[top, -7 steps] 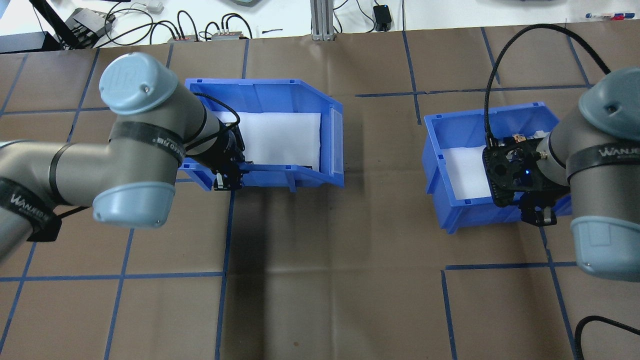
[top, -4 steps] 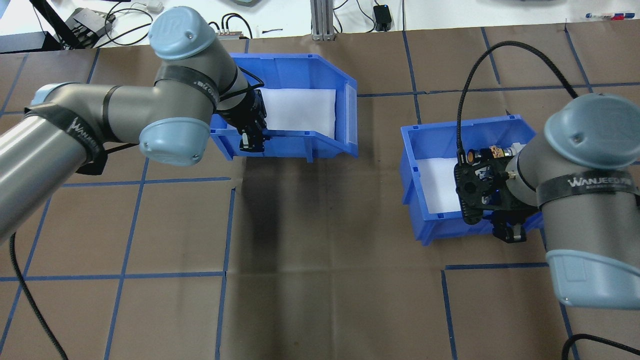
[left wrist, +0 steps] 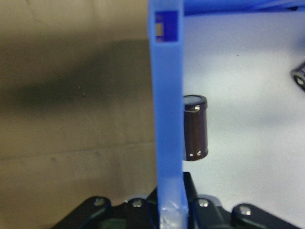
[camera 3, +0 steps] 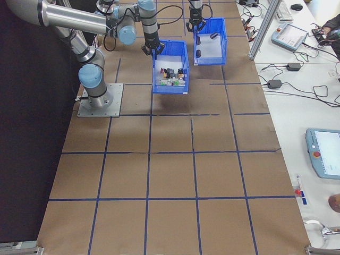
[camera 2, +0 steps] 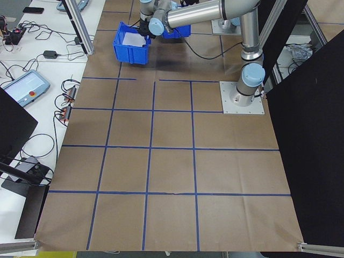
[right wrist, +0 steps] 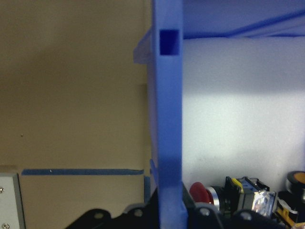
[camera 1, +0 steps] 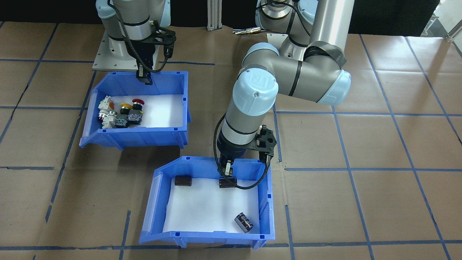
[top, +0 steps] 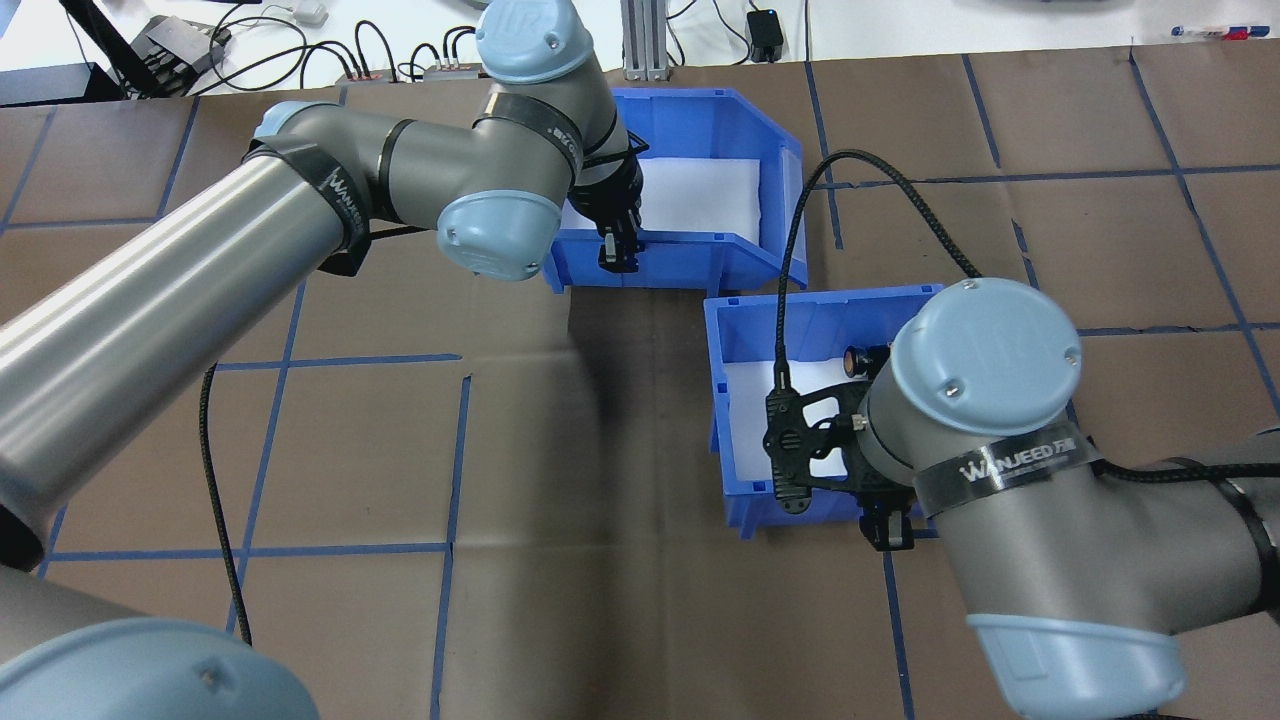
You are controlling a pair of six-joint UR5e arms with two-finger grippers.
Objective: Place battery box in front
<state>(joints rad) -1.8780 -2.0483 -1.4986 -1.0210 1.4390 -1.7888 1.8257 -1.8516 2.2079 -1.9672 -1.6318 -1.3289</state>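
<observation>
The left gripper [camera 1: 227,171] is clamped on the battery box [camera 1: 158,195] wall, far from the robot, and the right gripper [camera 1: 144,78] pinches the switch box [camera 1: 180,104] wall nearer it.

Blue battery box [camera 1: 265,202], white liner [camera 1: 202,206], 3 dark cylinders [camera 1: 244,222].

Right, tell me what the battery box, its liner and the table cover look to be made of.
Battery box: apparently moulded plastic, glossy blue, with thin stiff walls and a moulded rim slot seen in the left wrist view. Liner: matte white sheet, possibly foam or paper; unclear. Table cover: looks like brown kraft paper, creased, taped with blue lines.
</observation>
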